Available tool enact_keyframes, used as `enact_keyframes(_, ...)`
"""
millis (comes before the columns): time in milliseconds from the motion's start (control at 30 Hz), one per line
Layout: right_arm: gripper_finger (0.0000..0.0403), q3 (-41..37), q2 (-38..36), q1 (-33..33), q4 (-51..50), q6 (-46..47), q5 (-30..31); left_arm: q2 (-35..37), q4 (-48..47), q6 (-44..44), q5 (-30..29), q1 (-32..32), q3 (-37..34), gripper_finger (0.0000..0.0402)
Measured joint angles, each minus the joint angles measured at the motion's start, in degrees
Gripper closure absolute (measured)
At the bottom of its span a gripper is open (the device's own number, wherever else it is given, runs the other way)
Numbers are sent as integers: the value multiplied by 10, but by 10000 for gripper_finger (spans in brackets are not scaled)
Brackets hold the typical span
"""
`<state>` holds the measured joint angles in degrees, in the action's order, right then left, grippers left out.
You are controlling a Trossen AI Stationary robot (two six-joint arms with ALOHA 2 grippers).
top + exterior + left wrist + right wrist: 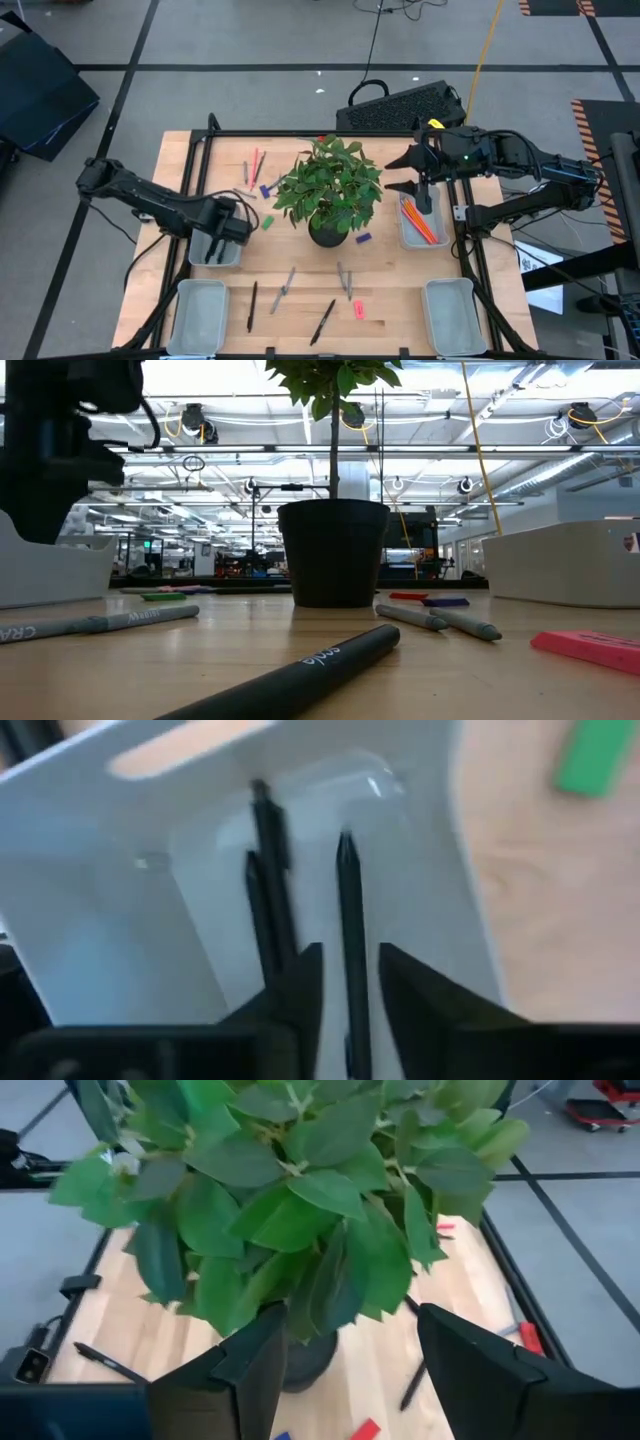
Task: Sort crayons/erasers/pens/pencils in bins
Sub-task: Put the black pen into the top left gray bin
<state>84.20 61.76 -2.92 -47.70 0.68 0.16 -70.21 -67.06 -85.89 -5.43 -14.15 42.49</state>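
Bins first: four pale trays on the wooden surface (300,300), one near each corner. Going from the left, the left pincer (218,247) hangs over the upper-left bin (215,258), fingers spread a little and gripping nothing; its wrist view shows black pens (268,870) lying in that bin with one pen between the fingers. The lower-left bin (198,315) sits below it.

Next come a black pen (252,305) and a grey crayon (283,288) loose on the wood, plus thin pencils (254,165) and a purple-blue eraser (264,189) up top, and a green eraser (267,223) just beside the upper-left bin.

Middle is the potted plant (330,190), with another black pen (322,322) and a pink-red eraser (359,310) below it.

On the right, the right pincer (415,172) hovers half open and empty above the upper-right bin (410,235), which holds orange pencils (418,220). The lower-right bin (449,315) is below.
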Motion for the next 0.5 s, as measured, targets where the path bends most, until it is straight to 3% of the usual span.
enact_keyframes(133,185,0,0,-4,-4,1,0,32,-7,58,1,8,38,221)
enact_keyframes(233,188,0,0,-5,-5,-3,0,60,1,118,-55,22,77,189)
enact_keyframes(367,189,0,0,-5,1,-16,-2,80,77,217,-133,73,110,178)
enact_keyframes(500,190,0,2,-5,28,-21,-2,67,196,386,-97,166,103,188)
